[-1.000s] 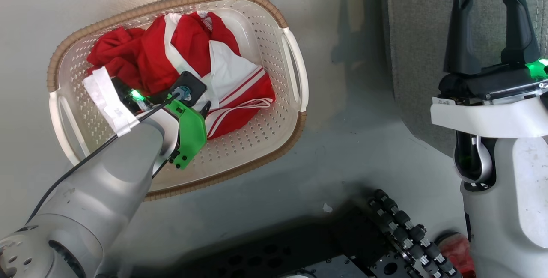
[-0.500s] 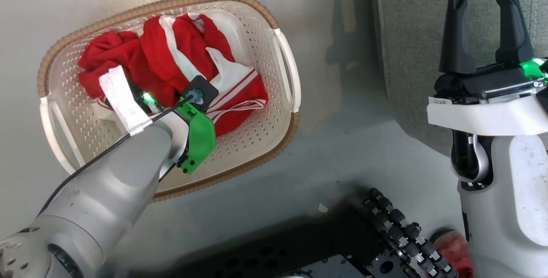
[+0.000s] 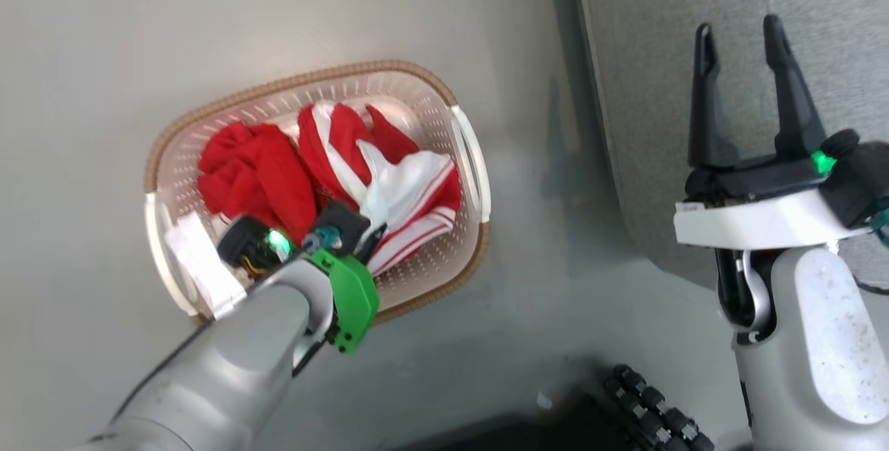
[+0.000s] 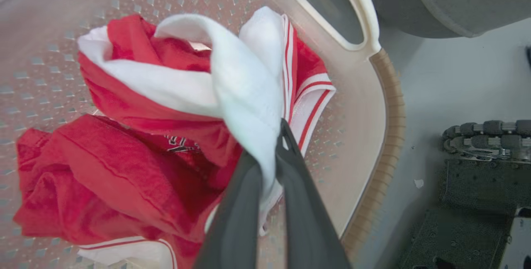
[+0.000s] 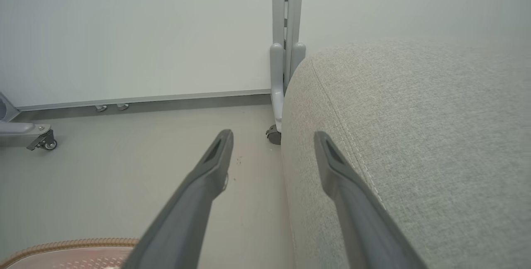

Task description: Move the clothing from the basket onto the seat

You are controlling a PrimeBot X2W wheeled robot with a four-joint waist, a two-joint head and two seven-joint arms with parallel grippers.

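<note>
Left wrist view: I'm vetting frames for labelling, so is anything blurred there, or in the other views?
Left wrist view: left pincer close and soft, jersey sharp. Right wrist view: seat weave crisp, upper right hazy. Head view: floor glares pale at top.

So the basket (image 3: pixel 305 79) is sitting on the pale floor (image 3: pixel 104 55) a bit left of centre, with the red and white jersey (image 3: pixel 257 173) lying bunched up inside it. The left arm (image 3: pixel 229 374) is coming in from the lower left, and the left gripper (image 3: pixel 371 234) is reaching into the white part of the jersey, fingers mostly hidden behind the wrist and a green bracket (image 3: pixel 351 298). On the right side, the right gripper (image 3: pixel 738 26) is pointing up the frame, fingers spread apart, showing against the grey seat (image 3: pixel 660 55) in the upper right.
</note>
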